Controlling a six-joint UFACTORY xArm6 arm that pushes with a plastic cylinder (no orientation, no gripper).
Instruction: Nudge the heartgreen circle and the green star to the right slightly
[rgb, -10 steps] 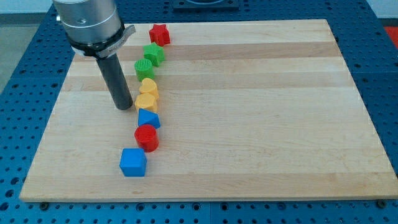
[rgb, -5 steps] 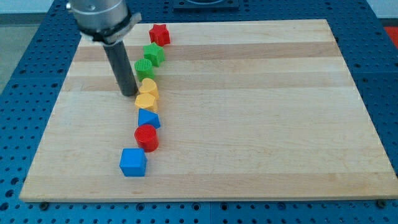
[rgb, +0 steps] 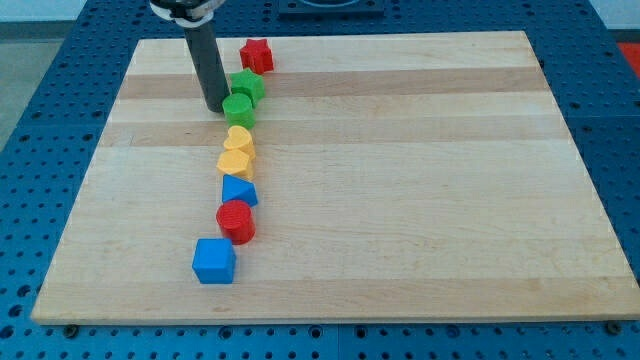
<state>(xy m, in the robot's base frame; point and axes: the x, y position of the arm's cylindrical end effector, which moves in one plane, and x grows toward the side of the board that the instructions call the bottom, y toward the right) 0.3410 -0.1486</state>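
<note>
The green circle (rgb: 239, 108) and the green star (rgb: 247, 86) sit close together near the board's top left, the star just above the circle. My tip (rgb: 216, 105) rests on the board right at the circle's left side, touching or nearly touching it. The rod rises to the view's top edge.
A red star (rgb: 256, 55) lies above the green star near the board's top edge. Below the circle run a yellow heart (rgb: 239, 139), a yellow block (rgb: 235, 162), a blue triangle (rgb: 238, 190), a red cylinder (rgb: 236, 220) and a blue cube (rgb: 214, 261).
My tip has moved up the view and a little right, from beside the yellow blocks to the green circle's left side. The green circle has shifted slightly right.
</note>
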